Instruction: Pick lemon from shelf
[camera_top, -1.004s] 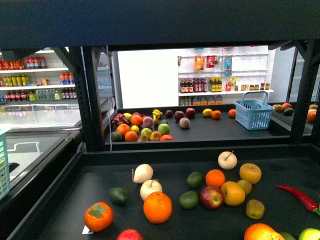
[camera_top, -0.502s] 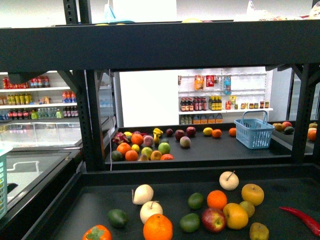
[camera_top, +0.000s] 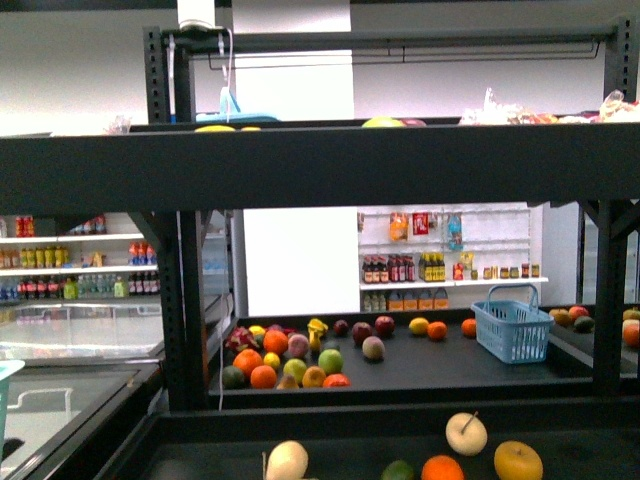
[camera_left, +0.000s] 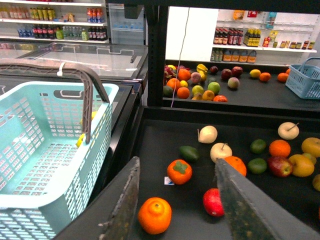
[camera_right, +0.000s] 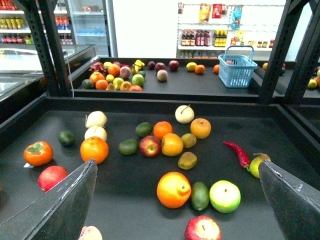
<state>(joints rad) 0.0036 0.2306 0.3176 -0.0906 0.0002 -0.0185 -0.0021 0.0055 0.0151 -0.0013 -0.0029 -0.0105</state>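
Both grippers hang with jaws spread wide, left gripper (camera_left: 177, 200) and right gripper (camera_right: 177, 200), gripping nothing, above the big black metal shelf (camera_right: 125, 185). Can't honestly pick the lemon out among the fruit scattered across its deck.

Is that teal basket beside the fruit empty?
Nearly empty: the teal basket shows bare mesh floor, with only a small yellow item by its wall.

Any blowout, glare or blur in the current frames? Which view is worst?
Front view is worst: the bright wall panel is blown out and the shelf deck sits in silhouette. Left wrist view: glare on the glass freezer lid; near fingers are soft. Right wrist view is evenly lit; fruit is sharp.
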